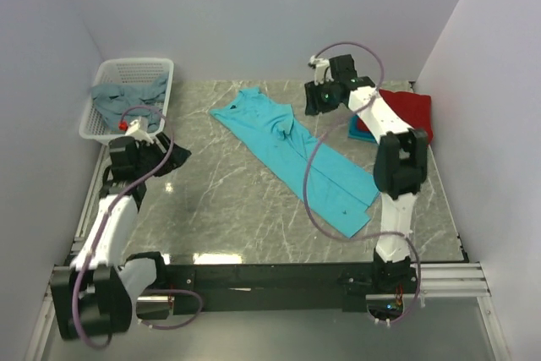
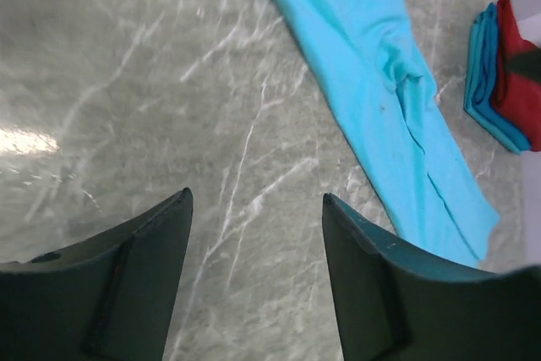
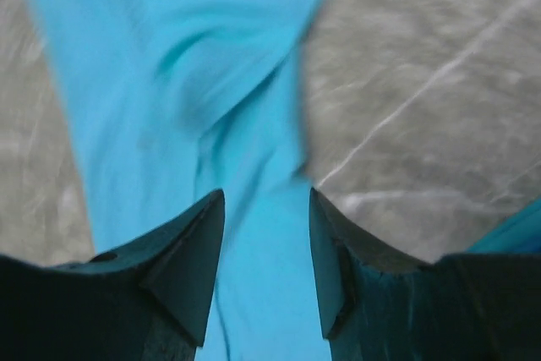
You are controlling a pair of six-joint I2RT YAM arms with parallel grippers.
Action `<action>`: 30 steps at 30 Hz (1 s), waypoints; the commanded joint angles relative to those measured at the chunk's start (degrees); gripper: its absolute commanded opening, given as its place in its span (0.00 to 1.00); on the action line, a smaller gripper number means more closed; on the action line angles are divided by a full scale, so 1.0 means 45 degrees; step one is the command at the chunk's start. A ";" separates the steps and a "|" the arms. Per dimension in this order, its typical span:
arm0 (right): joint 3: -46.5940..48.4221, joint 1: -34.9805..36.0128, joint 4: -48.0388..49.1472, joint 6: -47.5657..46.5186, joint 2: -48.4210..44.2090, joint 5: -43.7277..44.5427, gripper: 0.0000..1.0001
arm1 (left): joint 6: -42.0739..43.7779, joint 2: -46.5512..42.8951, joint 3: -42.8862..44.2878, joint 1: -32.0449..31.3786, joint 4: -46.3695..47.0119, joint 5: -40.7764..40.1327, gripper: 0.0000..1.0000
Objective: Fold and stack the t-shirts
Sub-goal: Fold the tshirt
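A bright turquoise t-shirt [image 1: 296, 150] lies as a long diagonal strip on the marble table [image 1: 220, 200]. It also shows in the left wrist view [image 2: 380, 82] and, blurred, in the right wrist view [image 3: 169, 57]. A folded red shirt [image 1: 410, 112] and a folded turquoise-blue shirt [image 1: 359, 128] lie at the back right, also seen in the left wrist view [image 2: 507, 73]. A grey-blue shirt [image 1: 127, 95] lies in the basket. My left gripper [image 1: 173, 154] [image 2: 256, 200] is open and empty over bare table. My right gripper [image 1: 313, 106] [image 3: 266, 196] is partly open and still opening, well above the table by the strip's right edge.
A white perforated basket [image 1: 161, 69] stands at the back left, beside my left arm. White walls close the table at the back and on both sides. Bare marble lies between my left gripper and the turquoise strip.
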 commanded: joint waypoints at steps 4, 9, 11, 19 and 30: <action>-0.8101 0.3400 0.1532 -0.6882 -0.6852 0.2209 0.53 | -0.2963 0.3783 0.1681 -0.0456 0.2156 0.0510 0.63; -1.1000 0.4967 0.0580 -0.5917 -0.8172 0.3698 0.54 | -0.3727 0.7528 0.4960 -0.2367 0.1479 -0.1246 0.64; -1.2068 0.5259 0.0810 -0.5737 -0.8309 0.4323 0.54 | -0.4039 0.9052 0.6363 -0.2742 0.0952 -0.2240 0.64; -1.3853 0.7366 0.1437 -0.4937 -0.8291 0.6551 0.55 | -0.4939 1.2420 0.9261 -0.3114 -0.1278 -0.3359 0.55; -1.3268 0.8034 0.0911 -0.4273 -0.8601 0.6499 0.54 | -0.4587 1.3827 1.0745 -0.3251 -0.2451 -0.4335 0.55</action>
